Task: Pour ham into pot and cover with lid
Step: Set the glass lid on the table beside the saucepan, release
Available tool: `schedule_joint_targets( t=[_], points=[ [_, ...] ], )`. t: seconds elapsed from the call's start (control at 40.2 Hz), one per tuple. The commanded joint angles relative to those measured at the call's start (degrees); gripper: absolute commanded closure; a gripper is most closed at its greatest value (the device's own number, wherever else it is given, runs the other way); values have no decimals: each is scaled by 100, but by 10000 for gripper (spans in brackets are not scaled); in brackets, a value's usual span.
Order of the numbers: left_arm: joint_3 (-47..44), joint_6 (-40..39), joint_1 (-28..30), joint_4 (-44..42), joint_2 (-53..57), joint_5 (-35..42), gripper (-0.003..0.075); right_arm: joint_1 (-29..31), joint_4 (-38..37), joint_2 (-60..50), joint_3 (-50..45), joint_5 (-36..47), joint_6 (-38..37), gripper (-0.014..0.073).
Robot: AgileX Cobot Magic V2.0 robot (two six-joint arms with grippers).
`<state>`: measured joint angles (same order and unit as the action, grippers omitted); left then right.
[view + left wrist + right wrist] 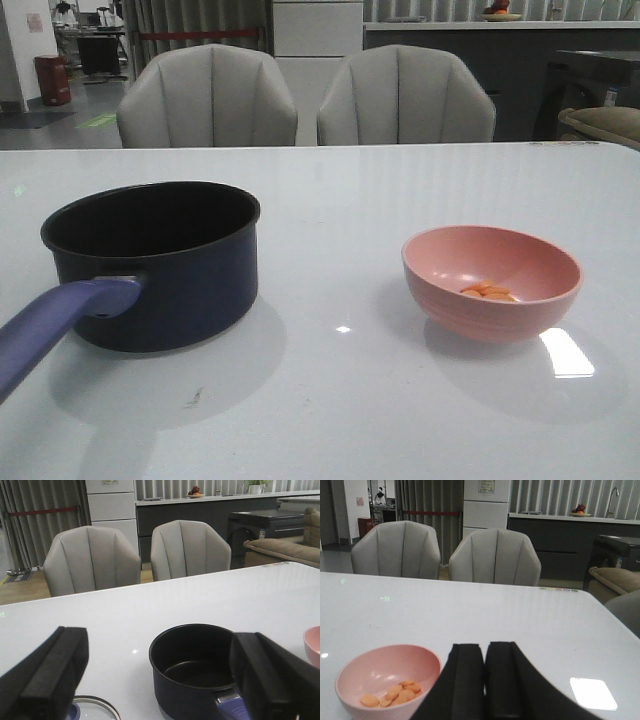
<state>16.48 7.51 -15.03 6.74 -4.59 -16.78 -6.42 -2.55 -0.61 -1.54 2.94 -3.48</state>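
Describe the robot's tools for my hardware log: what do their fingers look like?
Only the fingers show. The left tool has two chunky matte black fingers with flat rectangular faces. The right tool has the same black fingers, slab-like and widening downward. No cables, markings or arms are visible.

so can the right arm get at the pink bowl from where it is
Probably yes. The right gripper hangs just beside the pink bowl with nothing between them, but its fingers are shut together, so it would need to open before taking the rim.
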Motion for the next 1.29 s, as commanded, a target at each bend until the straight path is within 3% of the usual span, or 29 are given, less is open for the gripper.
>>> schedule_joint_targets(
  t=[0.0,0.224,0.323,0.721,0.796,0.97,1.268],
  points=[
    [149,-26,-33,60,-59,508,115,32,-54,-88,54,971,12,444],
    [149,-26,-33,60,-59,528,115,21,26,871,1411,-908,-31,444],
    [149,-26,-33,60,-59,520,115,21,26,1465,1905,-1344,-31,444],
    [149,-26,-33,60,-59,530,115,21,255,2786,2193,-1344,-31,438],
    [149,-26,-33,60,-59,520,115,21,423,3164,2327,-1335,-31,378],
    [149,-26,-33,60,-59,484,115,21,865,4143,2687,-1353,-31,143],
    [149,-26,-33,60,-59,476,115,-269,1210,6277,3789,-1819,-31,129]
  ],
)
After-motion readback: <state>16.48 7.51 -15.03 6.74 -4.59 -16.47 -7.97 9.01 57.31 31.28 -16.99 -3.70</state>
